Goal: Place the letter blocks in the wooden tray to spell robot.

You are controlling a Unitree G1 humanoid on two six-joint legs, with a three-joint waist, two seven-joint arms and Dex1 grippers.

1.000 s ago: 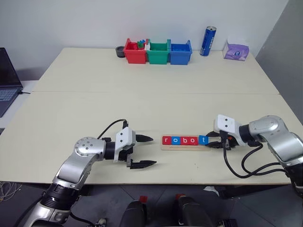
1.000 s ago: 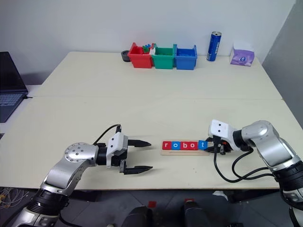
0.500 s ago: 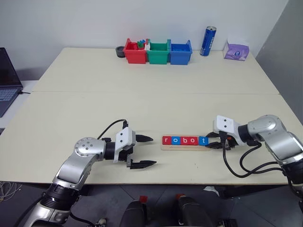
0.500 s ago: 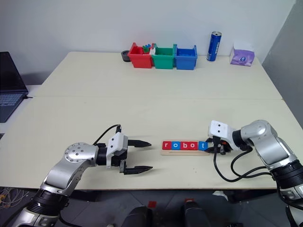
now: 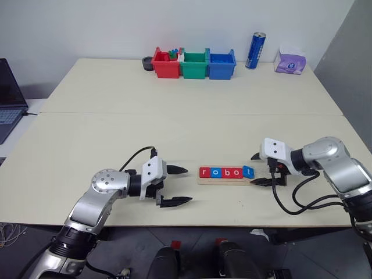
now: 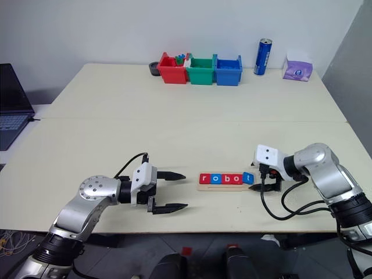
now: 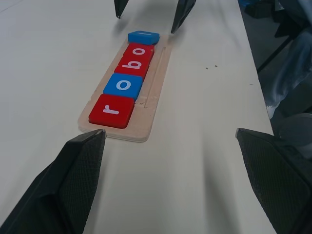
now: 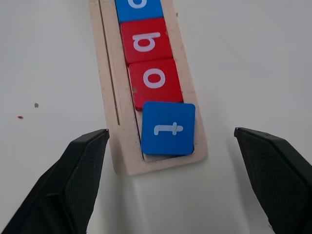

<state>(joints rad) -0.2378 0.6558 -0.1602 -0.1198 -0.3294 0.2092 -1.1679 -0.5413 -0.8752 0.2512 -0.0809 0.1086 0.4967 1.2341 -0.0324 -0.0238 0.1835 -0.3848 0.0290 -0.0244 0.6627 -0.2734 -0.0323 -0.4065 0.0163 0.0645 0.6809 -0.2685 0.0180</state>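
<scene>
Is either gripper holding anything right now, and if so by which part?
Nothing is held. The right gripper stands open around the end of the wooden tray, clear of the blue t block. The left gripper is open and apart from the tray.

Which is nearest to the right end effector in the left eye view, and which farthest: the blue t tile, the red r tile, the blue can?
1. Blue square t tile, beside the right end effector.
2. Red square r tile, at the wooden tray's other end.
3. Blue metal can, at the table's far edge.
</scene>
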